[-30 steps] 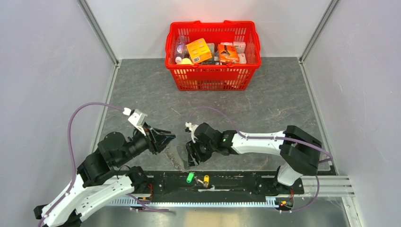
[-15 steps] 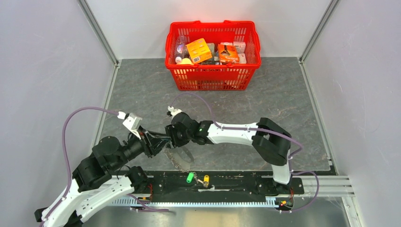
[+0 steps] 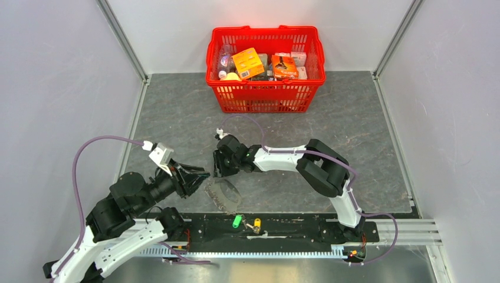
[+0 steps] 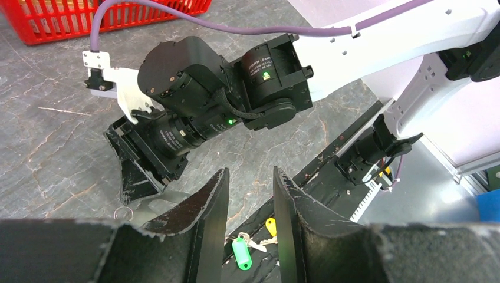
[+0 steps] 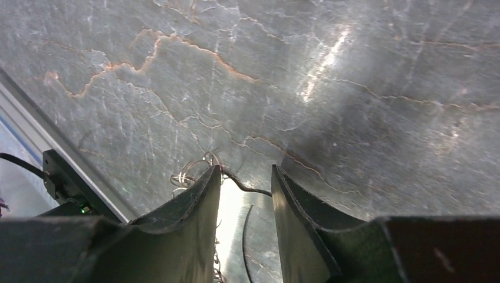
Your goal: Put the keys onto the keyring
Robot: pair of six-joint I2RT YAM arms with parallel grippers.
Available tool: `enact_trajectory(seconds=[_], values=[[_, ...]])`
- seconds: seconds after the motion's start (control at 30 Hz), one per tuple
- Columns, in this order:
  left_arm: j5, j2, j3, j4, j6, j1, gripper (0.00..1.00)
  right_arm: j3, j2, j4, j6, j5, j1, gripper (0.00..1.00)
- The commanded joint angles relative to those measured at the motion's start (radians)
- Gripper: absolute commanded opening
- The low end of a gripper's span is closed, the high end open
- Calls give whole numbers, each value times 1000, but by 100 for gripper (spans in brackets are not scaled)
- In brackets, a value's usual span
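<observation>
Across swings the right gripper (image 3: pixel 219 170), now poised half-open right over the keyring (image 3: pixel 223 194) on the stone table (image 3: pixel 354 130), likely to lift it for threading, left gripper (image 3: pixel 203 174) empty and part-open well above, green key (image 3: pixel 237 221) and yellow key (image 3: pixel 257 223) waiting untouched on the near black rail (image 3: pixel 301 227)

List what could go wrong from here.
1. The left gripper hangs well above the right gripper by the keyring; if it comes down, they might collide.
2. The keyring is thin wire flat on the table; a closing grip may slip off or shove it.
3. The green key and yellow key lie on the black rail, tiny and awkward to grasp.
</observation>
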Motion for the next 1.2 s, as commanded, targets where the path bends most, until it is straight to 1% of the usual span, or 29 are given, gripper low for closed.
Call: enact_trajectory(seconds=[0.0,0.43,0.6,0.7,0.87,1.0,1.1,1.13,1.17], values=[[-17,14,27,-1,46,-2,40,36,21,71,5,-51,10,44],[-15,19,17,11,39,-2,40,26,44,101,12,-105,10,43],[-18,15,15,11,38,-2,40,34,66,101,18,-118,10,40],[-21,14,15,11,39,-3,40,34,71,101,18,-123,10,34],[-28,17,10,10,43,-2,41,32,76,128,20,-135,10,29],[-28,21,10,11,43,-3,41,35,81,126,18,-135,9,21],[-30,19,9,9,42,-3,41,36,81,124,14,-127,7,4],[-31,20,6,11,42,-3,41,38,79,124,11,-126,5,0],[-32,19,4,9,38,-3,41,37,73,127,5,-130,6,0]])
